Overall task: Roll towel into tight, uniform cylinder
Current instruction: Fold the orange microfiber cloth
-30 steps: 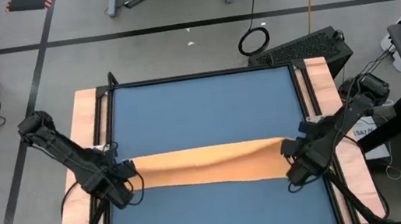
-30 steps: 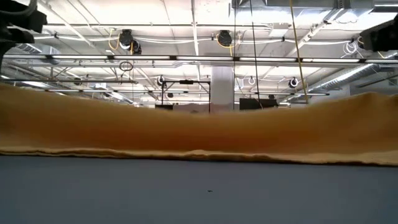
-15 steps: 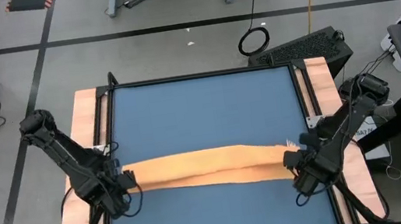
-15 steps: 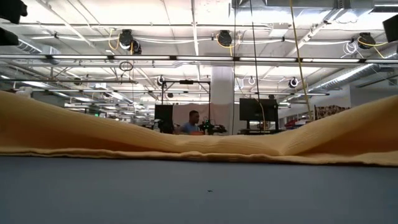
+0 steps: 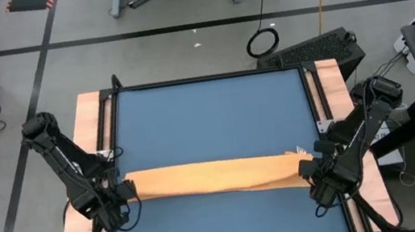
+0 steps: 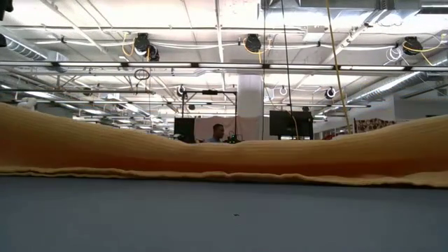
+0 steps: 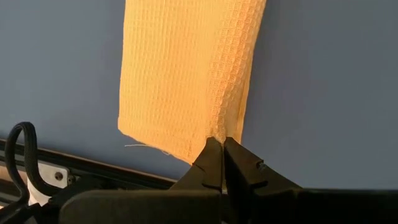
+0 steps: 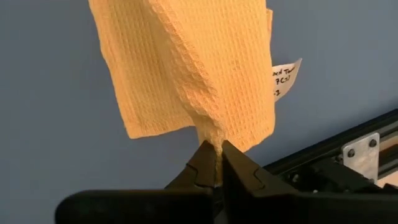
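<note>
The orange-yellow towel (image 5: 216, 178) lies as a narrow folded band across the blue mat (image 5: 207, 116), running left to right near the mat's near half. Its white tag (image 8: 285, 79) sticks out at the right end. My left gripper (image 5: 127, 196) is shut on the band's left end and my right gripper (image 5: 311, 175) on its right end. In the low view the towel (image 6: 224, 157) rests on the mat by its lower edge and rises toward both ends, dipping in the middle. My left gripper (image 7: 222, 144) pinches the towel's left end edge (image 7: 217, 132) between its two fingers, beside the folded long edge. The fingers come from above, pointing down. The cloth beyond is held up, with only its lower edge on the mat. My right gripper (image 8: 217, 148) pinches a small bunched bit of the right end edge (image 8: 210, 132) between its two fingers, from above and slanting. The cloth puckers up into the fingers. The rest spreads out, with only its lower edge on the mat.
Black frame rails (image 7: 93, 168) (image 8: 336, 162) and wooden side boards (image 5: 91, 124) border the mat close to both grippers. The mat's far half is bare blue. A person (image 6: 218, 131) sits far back in the room in the low view.
Both grippers have gone toward the table's near edge, staying shut on the towel's ends. The towel band has gone with them and now looks narrower. In the low view its top edge has sunk, most in the middle.
</note>
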